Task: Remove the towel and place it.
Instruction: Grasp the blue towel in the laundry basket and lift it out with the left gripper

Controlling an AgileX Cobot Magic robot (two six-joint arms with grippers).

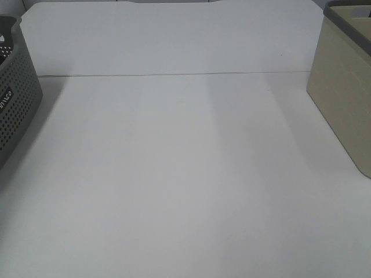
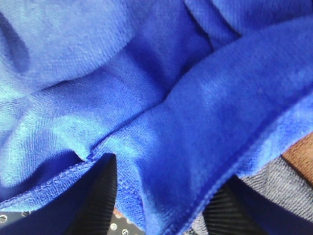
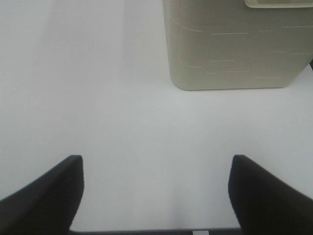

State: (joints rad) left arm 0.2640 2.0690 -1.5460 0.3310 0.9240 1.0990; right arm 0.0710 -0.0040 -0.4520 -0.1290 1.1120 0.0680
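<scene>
Mostly white table [image 1: 185, 174] in the high view: bare matte top, one thin seam running across the far part.

Dark grey basket [image 1: 14, 98] at the left edge, perforated wall, white lettering low on the side, cut off by the frame. Beige basket [image 1: 342, 104] at the right edge, faintly lined walls with a darker rim, also cut off. The two stand well apart, the open tabletop between them.

Towel [image 2: 146, 98]: seen in the left wrist view only, filling nearly all of it. Royal blue, plush, heaped in soft folds, with a stitched hem running across the near side. A scrap of dark perforated surface [image 2: 116, 226] shows just under the hem.

Left gripper [image 2: 166, 176]: pressed into the towel, ribbed fingers [image 2: 95, 205] half drawn together with a thick ridge of blue cloth bunched between them but not filling the gap. Not yet a grip on that fold.

Right gripper [image 3: 156, 161]: jaws wide apart, smooth black fingers [image 3: 49, 196] at either side of the view, nothing between them, hanging over bare table with the beige basket ahead.

Smaller: grey cloth [image 2: 279, 186] under the towel's edge beside the left gripper, and a rust-brown cloth [image 2: 301, 156] touching it.
</scene>
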